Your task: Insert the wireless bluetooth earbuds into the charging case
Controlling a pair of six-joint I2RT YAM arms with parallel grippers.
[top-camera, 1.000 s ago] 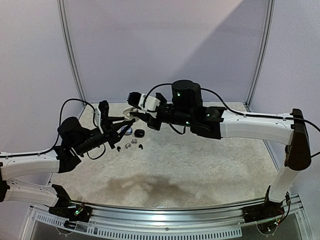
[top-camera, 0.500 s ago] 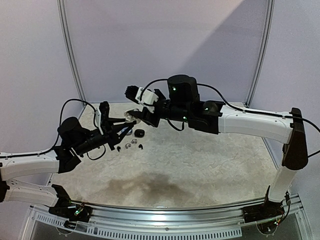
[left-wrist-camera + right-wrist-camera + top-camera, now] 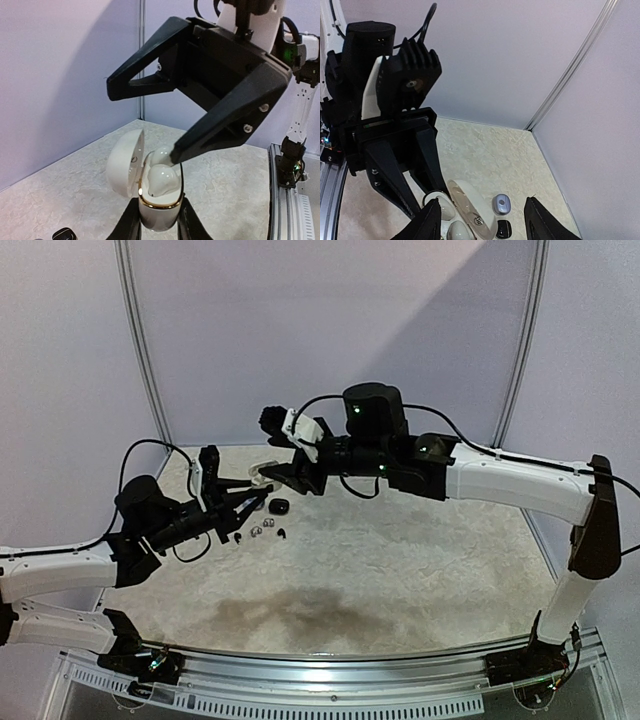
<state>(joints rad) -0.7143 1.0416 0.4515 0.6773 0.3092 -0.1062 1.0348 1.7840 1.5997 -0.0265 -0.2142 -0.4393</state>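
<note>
Currently, the left gripper [image 3: 159, 212] is clamped on the lower body of a white, pebble-shaped plastic charging case [image 3: 159, 220] with a gold rim. It holds the case clear of the beige speckled tabletop [image 3: 400, 570], over the far left part of the surface. The hinged white lid [image 3: 125, 162] of the case stands open to one side. Two white earbuds [image 3: 161, 179] sit in the wells of the case, one behind the other.

The right gripper [image 3: 142, 123] hangs directly over the open case with its jaws spread wide and nothing between them. The tip of one finger touches the farther of the two seated earbuds; the other finger is well clear of the case.

On the tabletop below the held case lie a small grey-blue oval case [image 3: 501, 204] and, just beside it, a small black case [image 3: 503, 229]. Near these, on the near side, several tiny loose earbuds [image 3: 256, 532] lie in a short row. Two are black and the others look clear or silvery.
</note>
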